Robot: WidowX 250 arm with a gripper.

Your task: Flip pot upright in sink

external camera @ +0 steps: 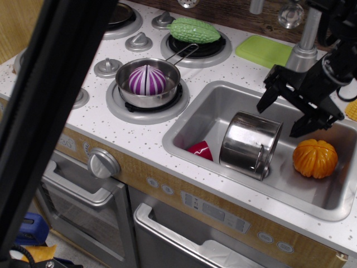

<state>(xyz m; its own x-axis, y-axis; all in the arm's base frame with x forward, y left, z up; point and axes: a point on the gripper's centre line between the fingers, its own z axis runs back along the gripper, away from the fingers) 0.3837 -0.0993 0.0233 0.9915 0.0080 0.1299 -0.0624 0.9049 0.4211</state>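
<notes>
Work on the flip is not yet begun, as I am judging it: the tall shiny steel cylindrical pot [250, 144] is lying tilted on its side in the large rectangular silver metal sink [207, 100], its closed base facing left, with a small red object [199, 149] just beside it and an orange ridged pumpkin [315, 158] lying near its other side. I am holding my black gripper [279, 118] above the pot's rear edge, fingers spread wide and gripping nothing. Everything is remaining: lowering, catching the rim, tipping the pot onto its base.
</notes>
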